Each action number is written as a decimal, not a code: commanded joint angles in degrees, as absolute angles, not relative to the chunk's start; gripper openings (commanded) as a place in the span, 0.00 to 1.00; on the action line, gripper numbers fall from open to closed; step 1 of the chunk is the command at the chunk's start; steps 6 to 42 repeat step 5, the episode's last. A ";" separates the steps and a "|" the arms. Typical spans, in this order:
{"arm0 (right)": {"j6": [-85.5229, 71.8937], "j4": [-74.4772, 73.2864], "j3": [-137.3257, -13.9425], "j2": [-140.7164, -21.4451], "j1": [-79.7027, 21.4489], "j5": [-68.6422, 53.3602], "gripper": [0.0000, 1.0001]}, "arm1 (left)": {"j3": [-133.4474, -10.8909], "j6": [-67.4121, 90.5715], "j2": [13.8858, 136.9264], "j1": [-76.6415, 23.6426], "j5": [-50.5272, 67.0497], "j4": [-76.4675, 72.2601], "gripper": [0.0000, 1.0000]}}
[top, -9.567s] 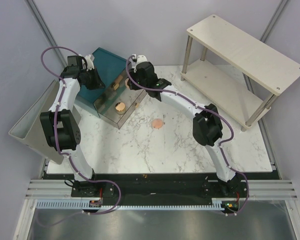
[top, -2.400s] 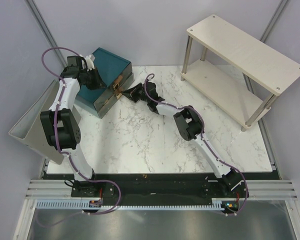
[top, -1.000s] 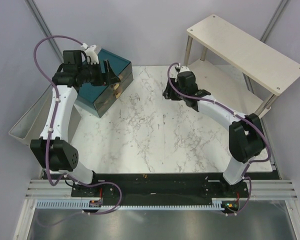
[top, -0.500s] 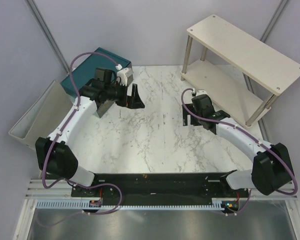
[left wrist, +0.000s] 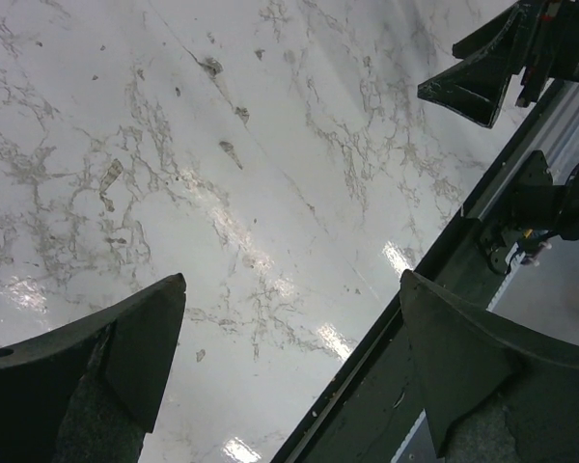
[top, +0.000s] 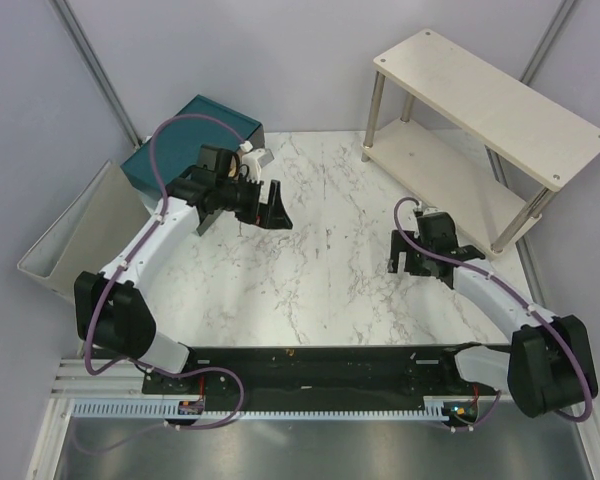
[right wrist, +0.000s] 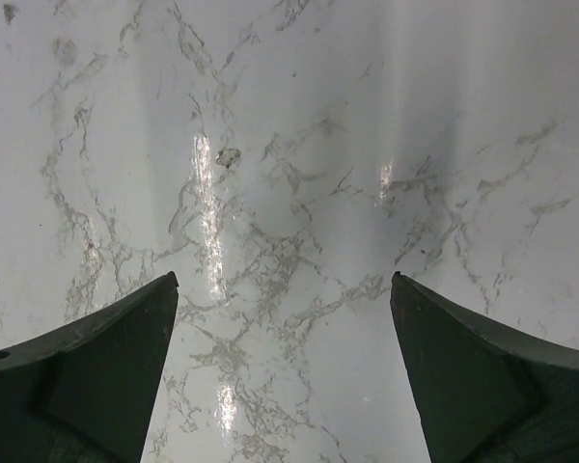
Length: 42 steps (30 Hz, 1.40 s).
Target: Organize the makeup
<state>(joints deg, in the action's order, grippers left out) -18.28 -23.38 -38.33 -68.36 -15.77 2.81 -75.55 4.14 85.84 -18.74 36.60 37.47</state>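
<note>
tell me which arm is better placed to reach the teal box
Left, probably: the left gripper hangs open beside the box, while the right gripper is far across the table.

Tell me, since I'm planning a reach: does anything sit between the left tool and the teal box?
Nothing visible does. The left tool hangs open over the marble table, near the teal box; no makeup shows.

Left arm [top: 150, 240] hides part of the teal box [top: 195, 140]; left gripper [left wrist: 291, 278] and right gripper [right wrist: 284, 275] are in full view.
</note>
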 commanded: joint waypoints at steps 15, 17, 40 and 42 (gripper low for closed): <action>-18.81 -15.65 -39.98 -74.00 -11.69 -6.84 0.98 | -78.13 1.05 86.83 -19.07 41.40 36.21 0.99; -18.81 -15.65 -39.98 -74.00 -11.69 -6.84 0.98 | -78.13 1.05 86.83 -19.07 41.40 36.21 0.99; -18.81 -15.65 -39.98 -74.00 -11.69 -6.84 0.98 | -78.13 1.05 86.83 -19.07 41.40 36.21 0.99; -18.81 -15.65 -39.98 -74.00 -11.69 -6.84 0.98 | -78.13 1.05 86.83 -19.07 41.40 36.21 0.99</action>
